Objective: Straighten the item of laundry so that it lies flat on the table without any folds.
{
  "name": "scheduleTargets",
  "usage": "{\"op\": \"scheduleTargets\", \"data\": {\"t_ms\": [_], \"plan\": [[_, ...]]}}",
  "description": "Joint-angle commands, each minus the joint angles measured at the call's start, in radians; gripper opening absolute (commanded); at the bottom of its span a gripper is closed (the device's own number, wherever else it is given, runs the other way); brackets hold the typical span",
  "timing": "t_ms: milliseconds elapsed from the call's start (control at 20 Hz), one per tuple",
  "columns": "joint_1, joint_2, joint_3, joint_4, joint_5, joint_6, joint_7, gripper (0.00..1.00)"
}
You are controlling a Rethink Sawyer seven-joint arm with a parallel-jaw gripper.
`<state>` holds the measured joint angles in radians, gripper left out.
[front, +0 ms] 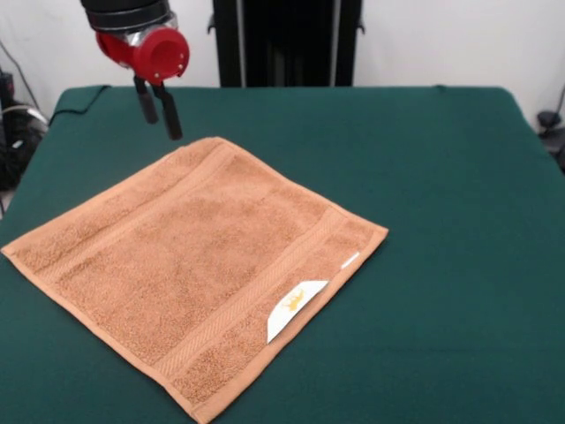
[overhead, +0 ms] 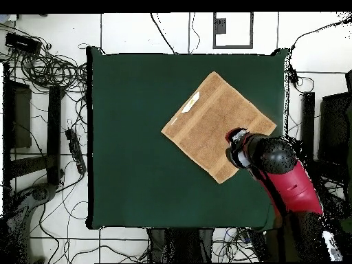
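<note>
Orange-tan terry towel (front: 194,265) spread flat on the green desk (front: 441,221), set cornerwise to the desk's edges, all four corners showing and no fold visible. Two woven border bands across it, one near each of two opposite edges. White label with a yellow mark (front: 294,308) at the towel's edge toward the camera in the front view, with a smaller white tab (front: 350,261) a little farther along that same edge. In the overhead view, towel (overhead: 218,125) right of the desk's middle and toward the desk's (overhead: 137,151) right edge, with bare green cloth wide on the towel's other side; label (overhead: 191,102) there on the towel's upper-left edge. Hand (front: 160,108) just beyond the towel's far corner in the front view, raised above the cloth and not touching the towel; two dark fingers (front: 169,115) hanging down from a red wrist (front: 150,49), fully open with a gap between them, holding nothing. In the overhead view, red and black arm (overhead: 285,175) over the towel's lower-right edge, covering the middle of that edge; fingers hidden there beneath the arm. Cables and black stands on the white floor (overhead: 41,227) round the desk.
</note>
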<state>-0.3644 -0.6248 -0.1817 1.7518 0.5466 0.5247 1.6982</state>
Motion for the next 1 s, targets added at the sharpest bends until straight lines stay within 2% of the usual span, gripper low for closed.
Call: {"op": "scheduleTargets", "data": {"t_ms": [50, 550, 1000], "plan": [[0.057, 0.034, 0.11, 0.127, 0.09, 0.012, 0.309, 1.0], [0.074, 0.051, 0.126, 0.139, 0.144, -0.031, 0.299, 1.0], [0.052, 0.076, 0.166, 0.157, 0.183, -0.096, 0.259, 1.0]]}}
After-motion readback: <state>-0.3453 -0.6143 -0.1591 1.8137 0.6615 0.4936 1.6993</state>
